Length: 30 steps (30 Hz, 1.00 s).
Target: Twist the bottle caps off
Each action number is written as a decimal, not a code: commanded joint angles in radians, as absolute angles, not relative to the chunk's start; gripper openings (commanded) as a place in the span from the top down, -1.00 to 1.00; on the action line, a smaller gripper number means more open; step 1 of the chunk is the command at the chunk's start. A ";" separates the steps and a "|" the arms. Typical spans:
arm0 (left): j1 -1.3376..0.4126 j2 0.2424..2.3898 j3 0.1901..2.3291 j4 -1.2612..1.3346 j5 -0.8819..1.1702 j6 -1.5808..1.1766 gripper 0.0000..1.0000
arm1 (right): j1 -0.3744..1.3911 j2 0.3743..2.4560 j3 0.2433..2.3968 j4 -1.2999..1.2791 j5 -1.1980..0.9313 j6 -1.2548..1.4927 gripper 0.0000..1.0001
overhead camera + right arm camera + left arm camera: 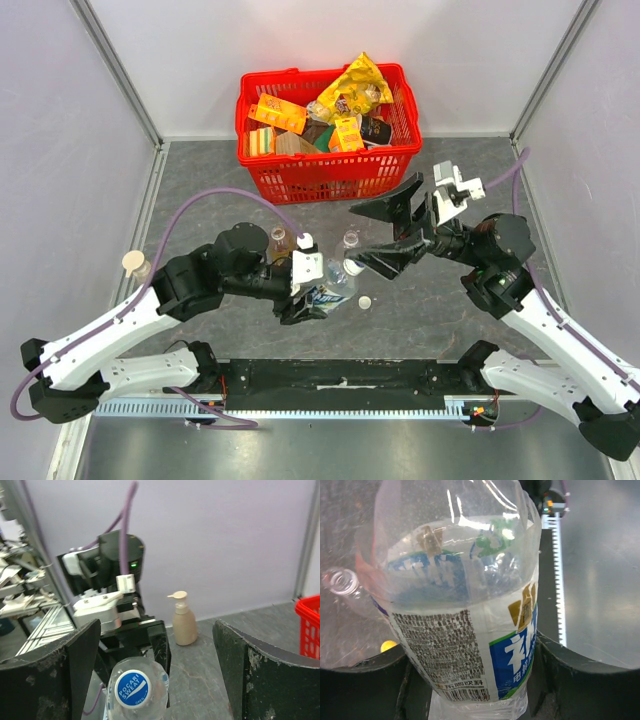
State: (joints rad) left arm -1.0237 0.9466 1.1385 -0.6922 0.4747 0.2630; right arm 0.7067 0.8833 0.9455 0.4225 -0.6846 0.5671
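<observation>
My left gripper (pixel 312 292) is shut on the labelled body of a clear plastic bottle (pixel 330 288), which it holds tilted with the neck toward the right arm. In the left wrist view the bottle (pixel 465 630) fills the space between the jaws. Its blue cap (pixel 132 688) is on the neck (pixel 352 267). My right gripper (pixel 362 238) is open, with its fingers (pixel 75 655) still short of the cap and not touching it. A white cap (pixel 365 301) lies loose on the table. A yellow cap (pixel 387 645) lies on the table below the bottle.
Two uncapped bottles (pixel 350 238) (pixel 278 240) stand behind the held one; an open neck (pixel 340 582) shows in the left wrist view. A beige pump bottle (pixel 135 263) stands at the left wall. A red basket (pixel 330 165) of groceries is at the back.
</observation>
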 commanded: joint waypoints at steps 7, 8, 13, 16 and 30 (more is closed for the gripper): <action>-1.028 0.933 1.098 -0.583 0.034 0.238 0.77 | 0.701 0.956 1.032 0.186 -0.353 0.597 -0.96; -1.029 0.937 1.100 -0.583 0.009 0.235 0.77 | 0.703 0.971 1.038 0.170 -0.347 0.604 -0.96; -1.028 0.974 1.111 -0.598 -0.123 0.222 0.77 | 0.703 1.017 1.046 0.155 -0.333 0.650 -0.96; -1.028 0.997 1.118 -0.614 -0.185 0.204 0.77 | 0.700 1.043 1.049 0.153 -0.333 0.664 -0.96; -1.029 1.020 1.115 -0.618 -0.261 0.209 0.76 | 0.701 1.117 1.046 0.156 -0.373 0.709 -0.20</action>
